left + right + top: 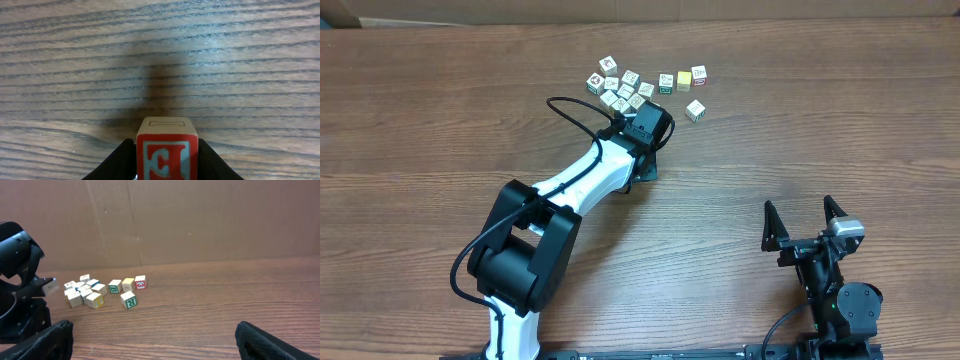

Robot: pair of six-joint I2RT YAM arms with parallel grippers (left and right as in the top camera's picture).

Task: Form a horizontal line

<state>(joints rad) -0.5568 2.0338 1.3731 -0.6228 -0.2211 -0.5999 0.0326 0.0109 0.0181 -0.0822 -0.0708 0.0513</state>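
left gripper (167, 146): fingers (122, 162) flush on both sides of a red-faced cube (167, 157), looks like a pinch, though the wrist view can't rule out a hairline gap; overhead it sits just near-side of the loose bunch (622, 88). horizontal line (683, 78): three cubes side by side right of the bunch, red-and-white one (699, 75) at the right end; a stray cube (695, 110) just beside that end. right gripper (799, 206) well apart, fingers spread wide.

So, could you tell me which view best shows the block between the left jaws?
Left wrist: the red letter block sits close up between the jaws. Overhead, the left arm hides it; the right wrist view doesn't show it.
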